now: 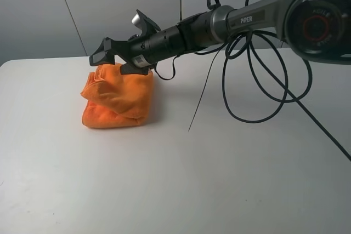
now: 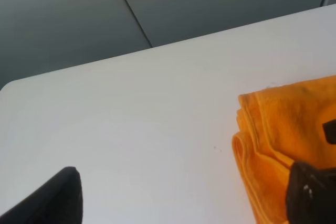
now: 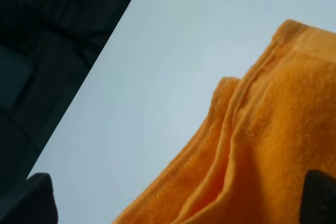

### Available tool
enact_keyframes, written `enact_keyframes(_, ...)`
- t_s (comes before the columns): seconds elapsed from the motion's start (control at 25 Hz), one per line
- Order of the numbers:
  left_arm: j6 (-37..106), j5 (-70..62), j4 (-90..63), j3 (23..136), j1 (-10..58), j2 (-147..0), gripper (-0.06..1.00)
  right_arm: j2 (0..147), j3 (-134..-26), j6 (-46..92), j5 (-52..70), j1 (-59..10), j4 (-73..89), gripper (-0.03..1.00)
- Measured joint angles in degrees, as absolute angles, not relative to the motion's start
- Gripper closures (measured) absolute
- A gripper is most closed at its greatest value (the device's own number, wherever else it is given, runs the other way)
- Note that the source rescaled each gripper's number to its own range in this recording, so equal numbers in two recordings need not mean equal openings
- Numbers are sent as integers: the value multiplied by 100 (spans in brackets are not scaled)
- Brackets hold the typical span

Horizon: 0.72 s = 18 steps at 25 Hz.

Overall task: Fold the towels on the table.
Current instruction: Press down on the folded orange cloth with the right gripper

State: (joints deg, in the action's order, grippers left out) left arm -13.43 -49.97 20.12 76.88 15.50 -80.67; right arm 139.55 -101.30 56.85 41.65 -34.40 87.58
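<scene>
Fingers first: your right gripper [image 1: 118, 58] has its two black fingers [image 1: 101, 53] spread wide apart, and nothing is pinched between them. In the high view that arm [image 1: 241, 20] reaches in from the right, across the middle, and its tip hangs over the far edge of the towel [image 1: 116, 98]. One finger sits just past the towel's far left corner; the other sits over its far top edge, and you cannot tell from here whether it touches the cloth. In the right wrist view the orange fabric covers only the right part of the space between the two dark fingertips [image 3: 29, 199], with stacked folded edges running through it.

You see the table [image 1: 181, 179] as the biggest thing in view, white and plain, with the towel lying on its left half toward the far side. It is a thick, bunched bundle of several layers, with a loose fold along the near edge.

Your left gripper [image 2: 181, 195] is also wide open and empty. In the left wrist view one fingertip [image 2: 52, 198] hangs over bare table, well apart from the towel, while the other [image 2: 310, 192] sits in front of the towel's layered edge; contact cannot be judged.

A black cable [image 1: 258, 97] loops down from the right arm.
</scene>
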Motion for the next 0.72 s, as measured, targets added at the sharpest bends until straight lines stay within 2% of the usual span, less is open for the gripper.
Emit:
enact_keyframes(0.36, -1343, -5033, 2012, 7688, 1550, -8057, -6, 14165, -10299, 5148, 4234, -3723, 8038, -3)
enact_keyframes(0.72, -1343, -5065, 2012, 7688, 1550, -8057, -6, 14165, -10299, 5282, 4022, -3924, 7293, -3)
